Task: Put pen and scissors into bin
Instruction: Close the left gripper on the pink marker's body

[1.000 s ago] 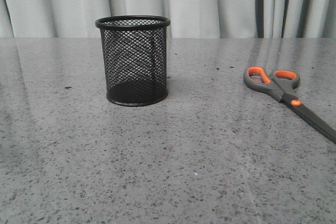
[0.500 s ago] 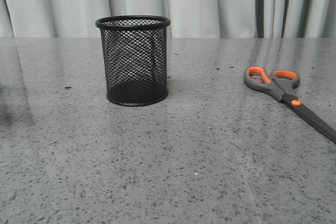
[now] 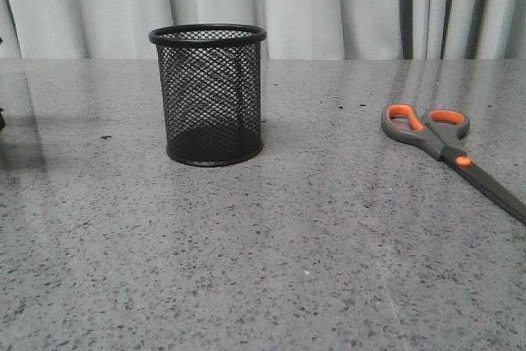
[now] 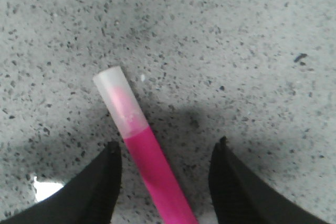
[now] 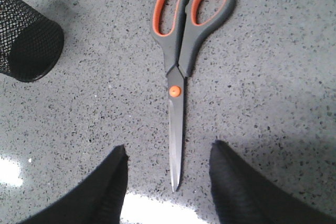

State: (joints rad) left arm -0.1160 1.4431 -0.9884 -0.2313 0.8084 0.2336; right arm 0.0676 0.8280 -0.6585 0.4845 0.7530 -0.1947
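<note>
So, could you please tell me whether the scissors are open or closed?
Closed: the scissors lie flat on the table with both blades together in a single point.

Count, with the bin as landmark:
- Bin (image 3: 208,94): 1, mesh, upright on the table (image 3: 312,244).
- Scissors (image 3: 450,150): 1 pair, lying flat, well right of the bin.
- Pen (image 4: 143,145): 1, pink, seen only in the left wrist view; position relative to the bin cannot be told.

Both our grippers point down at the table (image 5: 273,77) — left gripper (image 4: 165,169) and right gripper (image 5: 168,174) spread wide, holding nothing.
</note>
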